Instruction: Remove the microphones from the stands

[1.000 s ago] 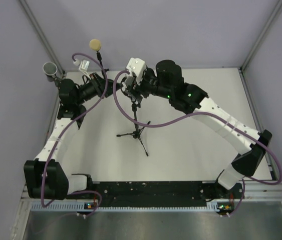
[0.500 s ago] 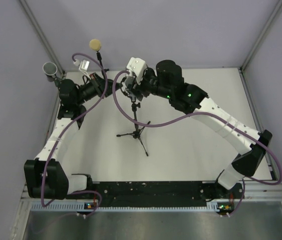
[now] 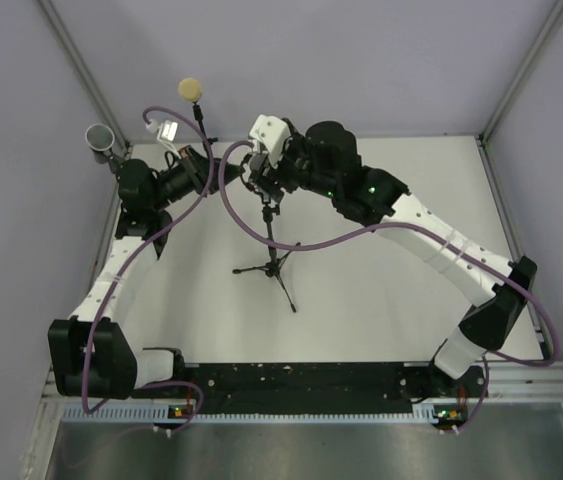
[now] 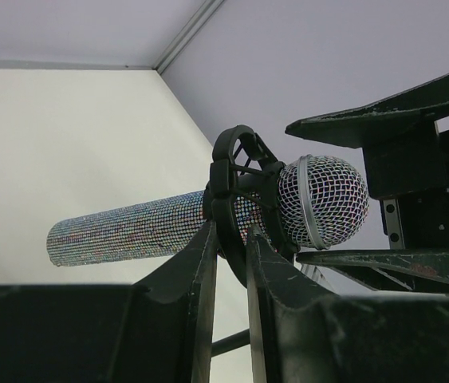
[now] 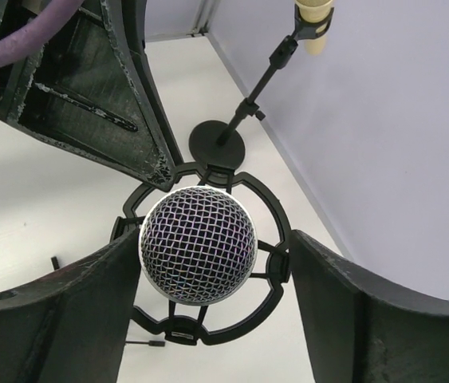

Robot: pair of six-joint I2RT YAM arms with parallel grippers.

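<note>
A glittery microphone [image 4: 128, 231] with a silver mesh head [image 4: 324, 199] lies level in the black ring mount [image 4: 236, 171] atop a tripod stand [image 3: 274, 262]. My left gripper [image 4: 230, 233] is shut on the ring mount from the left, one finger on each side of the ring. My right gripper [image 5: 214, 241] is open around the mesh head [image 5: 198, 243]; its left finger [image 5: 64, 311] is at the head and its right finger [image 5: 368, 311] stands apart. In the top view both grippers meet at the mount [image 3: 261, 182], the left gripper [image 3: 229, 172] from the left.
A second stand with a beige foam microphone [image 3: 192, 90] rises at the back left; its round base [image 5: 216, 144] sits just behind the mount. A grey cup [image 3: 100, 140] stands at the far left. Purple cables loop over both arms.
My right arm has shifted slightly left, bringing its open fingers further over the mesh head. My left gripper has stayed on the ring mount.
</note>
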